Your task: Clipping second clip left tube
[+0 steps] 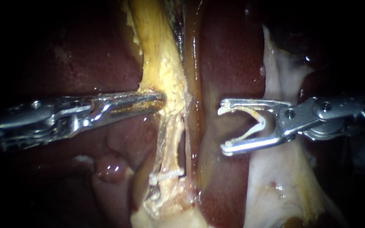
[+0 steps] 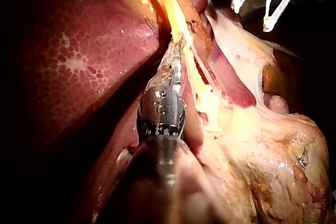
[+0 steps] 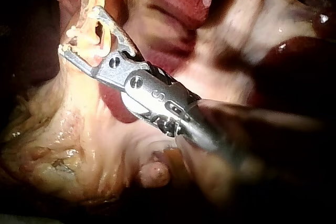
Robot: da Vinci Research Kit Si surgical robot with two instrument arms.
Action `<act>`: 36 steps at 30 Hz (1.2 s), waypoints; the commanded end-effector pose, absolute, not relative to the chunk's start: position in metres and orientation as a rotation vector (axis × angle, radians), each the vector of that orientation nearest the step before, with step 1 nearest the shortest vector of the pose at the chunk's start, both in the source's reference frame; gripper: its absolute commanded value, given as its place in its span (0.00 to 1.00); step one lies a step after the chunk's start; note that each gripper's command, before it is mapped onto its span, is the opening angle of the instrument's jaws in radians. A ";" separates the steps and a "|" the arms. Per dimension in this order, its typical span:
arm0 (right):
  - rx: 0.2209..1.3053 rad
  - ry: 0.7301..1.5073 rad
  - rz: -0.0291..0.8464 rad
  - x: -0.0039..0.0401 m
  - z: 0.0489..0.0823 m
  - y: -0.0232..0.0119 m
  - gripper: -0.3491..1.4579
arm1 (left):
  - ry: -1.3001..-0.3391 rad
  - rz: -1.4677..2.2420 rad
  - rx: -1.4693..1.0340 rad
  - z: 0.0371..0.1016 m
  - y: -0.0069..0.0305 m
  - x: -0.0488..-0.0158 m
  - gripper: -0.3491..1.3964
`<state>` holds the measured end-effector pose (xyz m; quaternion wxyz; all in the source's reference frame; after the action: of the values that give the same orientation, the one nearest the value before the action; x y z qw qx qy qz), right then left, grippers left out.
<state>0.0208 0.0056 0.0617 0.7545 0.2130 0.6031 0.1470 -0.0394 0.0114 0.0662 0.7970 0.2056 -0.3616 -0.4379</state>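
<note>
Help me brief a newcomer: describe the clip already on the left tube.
Follow the yellowish tube running down the liver, past the left instrument. Lower down, the clip is a thin white bar across it, the only straight, bright-white line on that ragged tissue.

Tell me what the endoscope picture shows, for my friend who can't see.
The right instrument holds a white clip wide in its jaws, just short of the left tube. The left instrument grips that yellow tube from the other side, above a fastened clip, with dark red liver behind.

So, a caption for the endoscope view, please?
Right instrument holds an open clip beside the left tube; left instrument touches that tube.
</note>
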 end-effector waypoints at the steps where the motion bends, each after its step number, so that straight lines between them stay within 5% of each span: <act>1: 0.474 1.320 0.312 0.0210 0.0619 0.0053 0.52 | -0.777 -0.939 0.442 0.0661 0.0114 -0.0393 0.00; 20: 0.665 1.236 0.334 0.0293 0.0756 -0.0024 0.52 | -0.790 -0.839 0.422 0.0581 0.0143 -0.0351 0.00; 36: 0.721 1.217 0.322 0.0337 0.0783 -0.0034 0.52 | -0.798 -0.849 0.418 0.0558 0.0142 -0.0345 0.00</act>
<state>0.0338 -0.0034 0.0783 0.7459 0.3340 0.5577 0.1450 -0.0345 0.0142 0.0558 0.8149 0.1958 -0.3736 -0.3976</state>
